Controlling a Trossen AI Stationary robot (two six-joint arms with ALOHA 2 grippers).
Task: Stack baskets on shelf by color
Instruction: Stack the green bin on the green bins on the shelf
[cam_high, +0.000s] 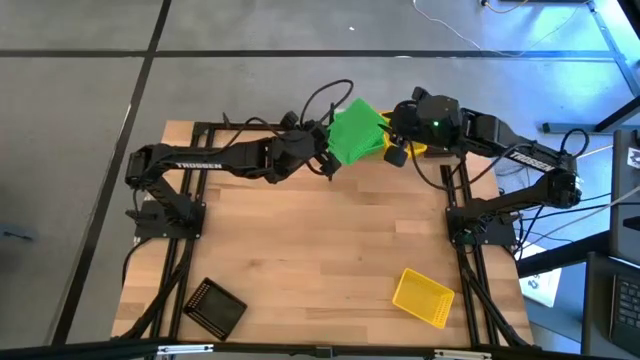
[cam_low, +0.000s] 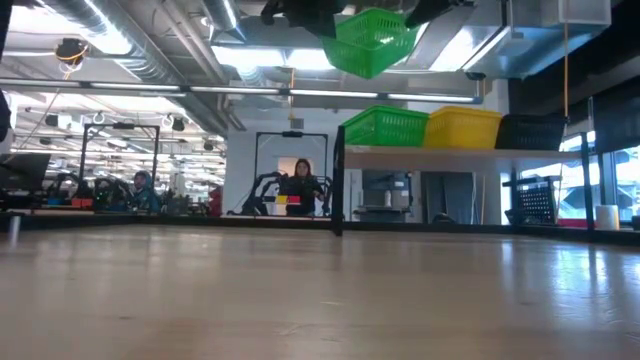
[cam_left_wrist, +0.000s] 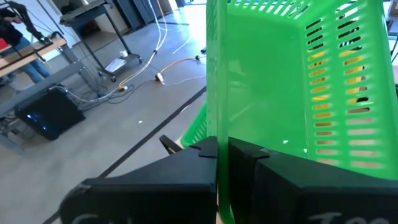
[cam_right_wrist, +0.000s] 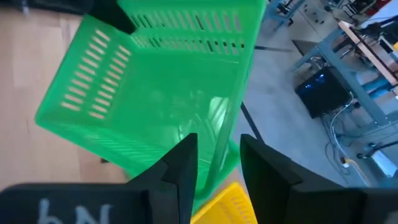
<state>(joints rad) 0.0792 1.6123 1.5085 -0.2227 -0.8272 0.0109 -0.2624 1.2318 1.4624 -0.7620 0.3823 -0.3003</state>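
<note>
The left gripper (cam_left_wrist: 217, 155) is clamped on the wall of a green basket (cam_high: 354, 132) held high above the shelf (cam_low: 440, 152) — the right gripper (cam_right_wrist: 217, 163) straddles its opposite wall, fingers apart — so next comes lowering it squarely into the green basket on the shelf (cam_low: 386, 127).

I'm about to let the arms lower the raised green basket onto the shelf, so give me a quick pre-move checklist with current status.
1. Left gripper shut on the raised green basket's wall: ok.
2. Right gripper open, fingers on either side of the opposite wall, not clamped: ok if it is meant to let go.
3. Raised basket level: not ok, it hangs tilted in the low view.
4. Green stack on the shelf ready to receive: ok, a green basket sits at its end, beside the yellow basket.
5. Raised basket lined up over the green stack: cannot tell.
</note>
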